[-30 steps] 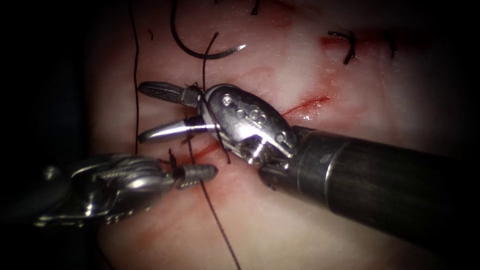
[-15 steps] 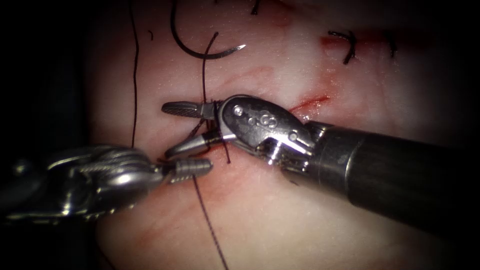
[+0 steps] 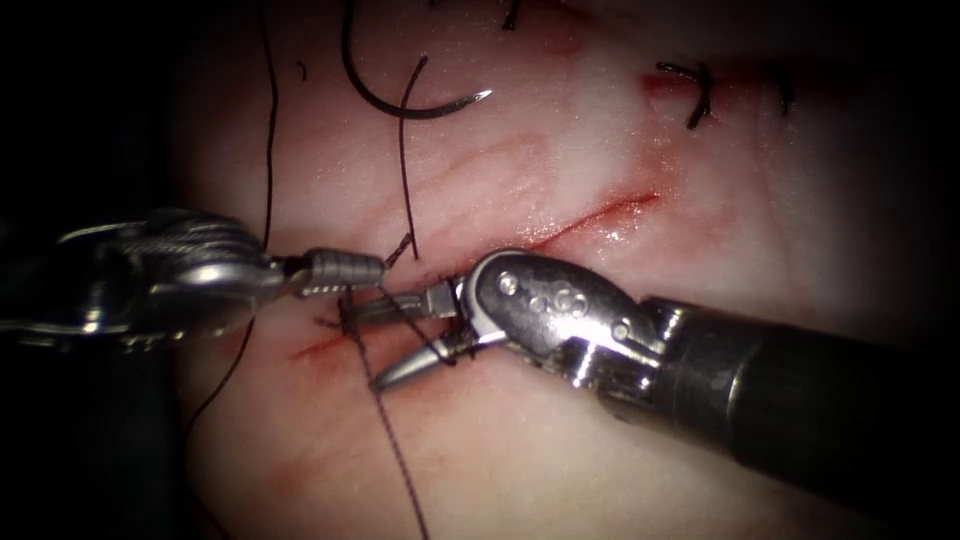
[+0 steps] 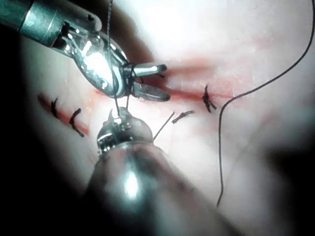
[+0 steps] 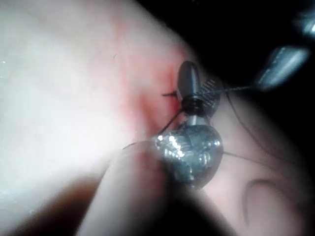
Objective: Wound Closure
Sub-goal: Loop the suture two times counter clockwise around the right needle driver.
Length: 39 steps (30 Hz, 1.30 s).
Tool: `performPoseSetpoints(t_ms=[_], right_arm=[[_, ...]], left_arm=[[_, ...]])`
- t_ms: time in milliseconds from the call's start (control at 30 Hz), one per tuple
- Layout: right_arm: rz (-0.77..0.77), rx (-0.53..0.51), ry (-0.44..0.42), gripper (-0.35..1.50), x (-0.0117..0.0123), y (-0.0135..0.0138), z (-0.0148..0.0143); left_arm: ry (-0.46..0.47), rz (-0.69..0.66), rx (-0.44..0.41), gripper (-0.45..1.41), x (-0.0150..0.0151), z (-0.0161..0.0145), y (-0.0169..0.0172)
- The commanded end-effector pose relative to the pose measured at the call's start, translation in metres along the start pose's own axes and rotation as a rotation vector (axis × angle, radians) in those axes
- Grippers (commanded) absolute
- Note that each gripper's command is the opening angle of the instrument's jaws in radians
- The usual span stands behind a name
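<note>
Right claw lowered; needle far above.

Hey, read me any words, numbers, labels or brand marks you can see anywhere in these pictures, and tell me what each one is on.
None: there is no readable text.
The right tool bears only round pins on its wrist, no letters.
The left tool, the needle lying free on the tissue, and the thread carry no markings.
</note>
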Motion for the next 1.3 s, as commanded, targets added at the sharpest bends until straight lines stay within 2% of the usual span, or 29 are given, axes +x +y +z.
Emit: performPoseSetpoints(t_ms=[33,233,333,400,467,733,933,1100,1167,1300], right_arm=[[0.004,0.036,0.003,0.37,-0.0002,0.0006,0.0006],[0.022,0.156,0.02,0.37,-0.0005,0.0007,0.0009],[0.033,0.151,0.113,0.4,-0.0007,0.0009,0.0005],[0.036,0.162,0.168,0.27,-0.0008,0.0009,0.0001],[0.042,0.162,0.217,0.25,-0.0009,0.001,-0.0004],[0.088,0.067,0.355,0.25,-0.0006,0.0008,-0.0012],[0.133,-0.01,0.468,0.29,-0.0004,0.0015,-0.0016],[0.204,-0.105,0.616,0.3,0.0,0.0023,-0.0021],[0.229,-0.137,0.671,0.35,0.0003,0.0027,-0.002],[0.26,-0.178,0.754,0.66,0.0012,0.0038,-0.0012]], left_arm=[[0.004,0.009,0.0,-0.35,-0.0006,0.0006,-0.0007],[0.017,0.028,-0.011,-0.35,-0.002,0.002,-0.0008],[0.03,0.046,-0.031,-0.35,-0.0026,0.0032,0.0],[0.035,0.062,-0.049,-0.35,-0.0028,0.0038,0.0008],[0.044,0.066,-0.059,-0.35,-0.0028,0.0043,0.0018],[0.062,0.039,-0.104,-0.35,-0.0025,0.0053,0.0052],[0.062,0.016,-0.105,-0.35,-0.0027,0.0052,0.0066],[0.049,-0.009,-0.107,-0.35,-0.0025,0.0066,0.0076],[0.053,-0.01,-0.106,-0.35,-0.0024,0.0074,0.0081],[0.061,-0.022,-0.105,-0.35,-0.0017,0.0089,0.0086]])
